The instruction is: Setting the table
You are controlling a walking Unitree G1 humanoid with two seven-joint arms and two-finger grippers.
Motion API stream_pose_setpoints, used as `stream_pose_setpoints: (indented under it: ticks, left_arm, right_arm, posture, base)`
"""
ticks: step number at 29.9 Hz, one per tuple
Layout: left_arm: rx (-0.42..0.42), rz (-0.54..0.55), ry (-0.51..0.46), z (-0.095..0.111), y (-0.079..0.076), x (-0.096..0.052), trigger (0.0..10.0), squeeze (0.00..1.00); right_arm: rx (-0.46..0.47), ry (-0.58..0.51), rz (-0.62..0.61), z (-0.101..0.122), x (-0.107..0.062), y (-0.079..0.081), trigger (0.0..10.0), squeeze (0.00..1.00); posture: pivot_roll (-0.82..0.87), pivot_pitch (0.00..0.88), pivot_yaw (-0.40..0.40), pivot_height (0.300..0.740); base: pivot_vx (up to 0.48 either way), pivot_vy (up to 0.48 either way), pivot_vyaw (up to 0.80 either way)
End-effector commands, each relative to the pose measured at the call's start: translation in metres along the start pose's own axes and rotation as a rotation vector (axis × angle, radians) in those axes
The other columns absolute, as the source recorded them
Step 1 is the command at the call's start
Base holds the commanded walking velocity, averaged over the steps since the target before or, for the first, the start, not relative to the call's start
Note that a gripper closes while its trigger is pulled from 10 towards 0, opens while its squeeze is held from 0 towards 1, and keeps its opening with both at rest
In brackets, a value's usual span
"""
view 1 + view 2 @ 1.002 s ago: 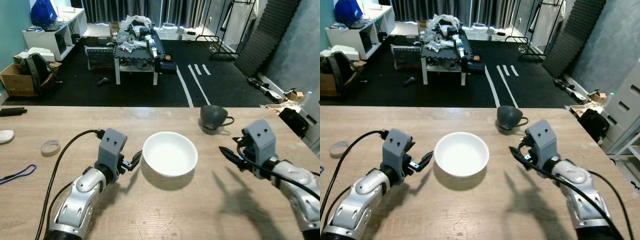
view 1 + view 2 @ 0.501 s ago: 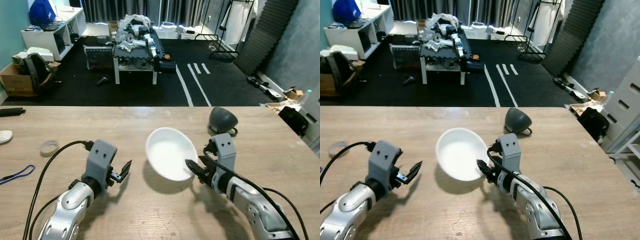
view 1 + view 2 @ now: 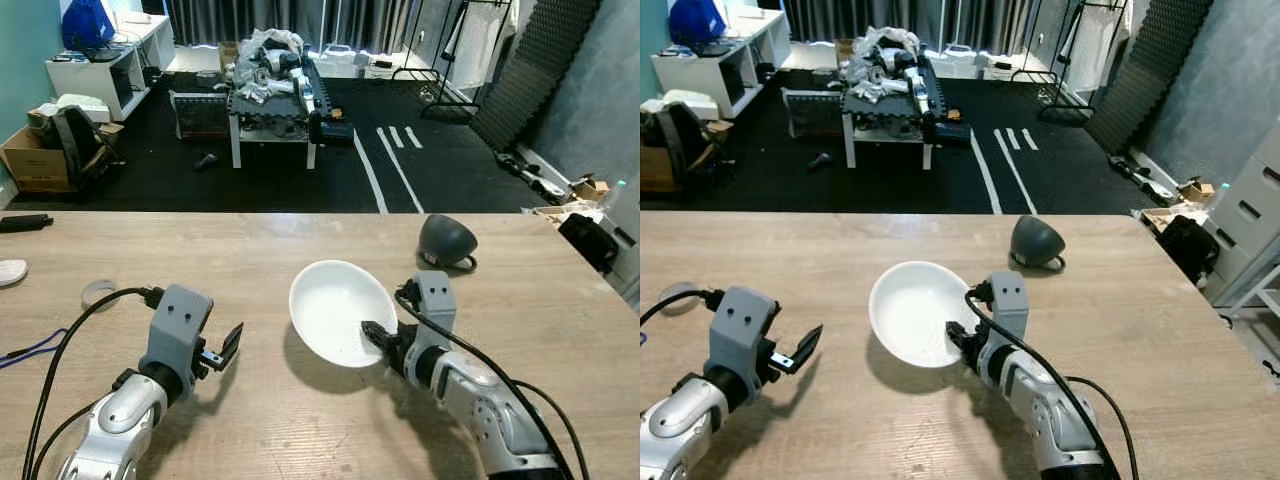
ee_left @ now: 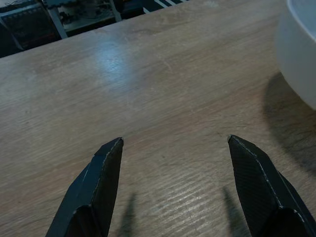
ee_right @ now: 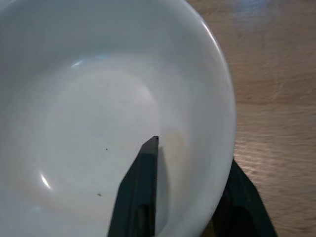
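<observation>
Both head views look forward and down from above the near edge of the counter [image 3: 300,235], taking in part of its wooden top and the dark-floored room beyond. They share nearly the same scene, the right eye's set slightly to one side, so the white bowl [image 3: 340,312] and the dark cup [image 3: 445,240] show in each. The left wrist view sits low and close over the wood, looking along its two black fingers [image 4: 96,192] with the bowl's wall at the frame's edge. The right wrist view looks at very close range into the bowl.
</observation>
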State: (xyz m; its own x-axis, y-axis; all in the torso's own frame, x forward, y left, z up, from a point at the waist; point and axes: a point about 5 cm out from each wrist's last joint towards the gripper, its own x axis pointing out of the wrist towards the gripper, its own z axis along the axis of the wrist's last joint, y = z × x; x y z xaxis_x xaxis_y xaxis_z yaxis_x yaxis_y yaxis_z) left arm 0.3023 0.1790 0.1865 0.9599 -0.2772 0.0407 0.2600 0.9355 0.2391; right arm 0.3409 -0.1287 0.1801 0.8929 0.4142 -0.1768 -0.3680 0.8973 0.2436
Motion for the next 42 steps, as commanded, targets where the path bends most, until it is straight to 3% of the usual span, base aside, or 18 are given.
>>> stream_pose_setpoints:
  ticks: [1, 15, 21, 24, 27, 28, 29, 32, 35, 37, 38, 39, 41, 42]
  left_arm:
    - [0.004, -0.001, 0.023, -0.004, -0.003, -0.002, 10.0, 0.0]
    - [0.003, -0.008, 0.012, -0.002, -0.008, 0.001, 10.0, 0.0]
    - [0.0, -0.015, 0.006, -0.001, -0.011, 0.003, 10.0, 0.0]
    - [0.01, -0.034, -0.033, 0.005, -0.015, 0.005, 10.0, 0.0]
    - [0.003, -0.143, -0.122, 0.02, -0.027, 0.004, 10.0, 0.0]
    - [0.009, -0.229, -0.159, 0.028, -0.034, 0.001, 10.0, 0.0]
    - [0.009, -0.229, -0.159, 0.028, -0.034, 0.001, 10.0, 0.0]
    - [0.063, -0.38, -0.206, 0.043, -0.043, -0.009, 10.0, 0.0]
    - [0.091, -0.375, -0.218, 0.048, -0.044, -0.015, 10.0, 0.0]
    - [0.108, -0.232, -0.243, 0.05, -0.038, -0.019, 10.0, 0.0]
    - [0.108, -0.232, -0.243, 0.05, -0.038, -0.019, 10.0, 0.0]
    - [0.085, -0.081, -0.233, 0.044, -0.033, -0.02, 10.0, 0.0]
    - [0.072, -0.037, -0.226, 0.041, -0.032, -0.021, 10.0, 0.0]
    - [0.017, 0.012, -0.198, 0.036, -0.03, -0.023, 10.0, 0.0]
  right_arm:
    - [0.046, 0.013, -0.011, -0.004, -0.002, -0.005, 0.0, 0.0]
    - [0.18, -0.096, 0.052, 0.013, -0.01, -0.004, 0.0, 0.0]
    - [0.179, -0.127, 0.027, 0.018, -0.016, -0.009, 0.0, 0.0]
    - [0.159, -0.221, 0.032, 0.028, -0.021, -0.009, 0.0, 0.0]
    - [0.069, -0.331, 0.026, 0.039, -0.031, -0.008, 0.0, 0.0]
    - [0.046, -0.367, 0.007, 0.041, -0.036, -0.008, 10.0, 0.0]
    - [0.046, -0.367, 0.007, 0.041, -0.036, -0.008, 10.0, 0.0]
    - [-0.028, -0.454, -0.098, 0.044, -0.051, -0.014, 10.0, 0.0]
    - [-0.079, -0.492, -0.174, 0.043, -0.062, -0.021, 10.0, 0.0]
    - [-0.055, -0.501, -0.168, 0.034, -0.069, -0.017, 10.0, 0.0]
    - [-0.055, -0.501, -0.168, 0.034, -0.069, -0.017, 10.0, 0.0]
    - [-0.08, -0.464, -0.139, 0.021, -0.069, -0.008, 10.0, 0.0]
    - [-0.075, -0.45, -0.131, 0.016, -0.069, -0.005, 10.0, 0.0]
    - [-0.069, -0.441, -0.124, 0.011, -0.068, -0.003, 10.0, 0.0]
  posture:
    - [0.09, 0.212, 0.018, 0.74]
    - [0.08, 0.209, 0.017, 0.74]
    - [0.07, 0.208, 0.016, 0.74]
    - [0.07, 0.205, 0.015, 0.74]
    - [0.07, 0.201, 0.014, 0.74]
    - [0.06, 0.199, 0.016, 0.74]
    - [0.06, 0.199, 0.016, 0.74]
    - [0.05, 0.193, 0.025, 0.74]
    - [0.05, 0.191, 0.029, 0.74]
    - [0.05, 0.184, 0.034, 0.74]
    - [0.05, 0.184, 0.034, 0.74]
    - [0.05, 0.181, 0.035, 0.74]
    - [0.05, 0.18, 0.035, 0.74]
    - [0.05, 0.179, 0.035, 0.74]
  base:
    - [0.0, 0.0, 0.0]
    - [0.0, 0.0, 0.0]
    - [0.0, 0.0, 0.0]
    - [0.0, 0.0, 0.0]
    - [0.0, 0.0, 0.0]
    - [0.0, 0.0, 0.0]
    - [0.0, 0.0, 0.0]
    - [0.0, 0.0, 0.0]
    - [0.0, 0.0, 0.0]
    - [0.0, 0.0, 0.0]
    - [0.0, 0.0, 0.0]
    - [0.0, 0.0, 0.0]
    - [0.0, 0.0, 0.0]
    - [0.0, 0.0, 0.0]
